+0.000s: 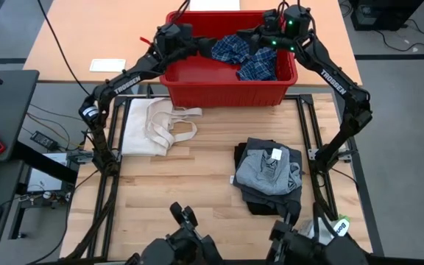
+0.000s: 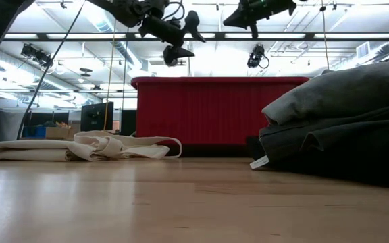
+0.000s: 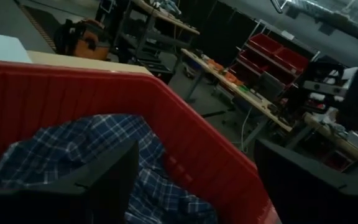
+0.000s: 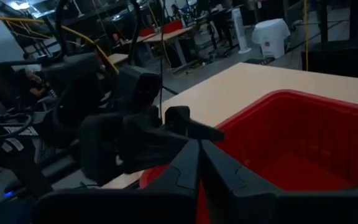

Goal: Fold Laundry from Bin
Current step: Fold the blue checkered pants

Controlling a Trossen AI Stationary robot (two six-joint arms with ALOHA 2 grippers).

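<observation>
plaid shirt (image 1: 250, 57) lies inside the red bin (image 1: 227, 94).

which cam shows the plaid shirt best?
High view: the plaid shirt lies open to view in the red bin, between both grippers. Left wrist view shows only a close patch of it. Low view: the bin wall hides it. Right wrist view: none.

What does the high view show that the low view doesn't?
Only the high view shows the plaid shirt lying inside the bin, with the open left gripper and shut right gripper above it. Only the low view shows the room's ceiling lights. Both show the bin, the cream cloth and the folded pile.
</observation>
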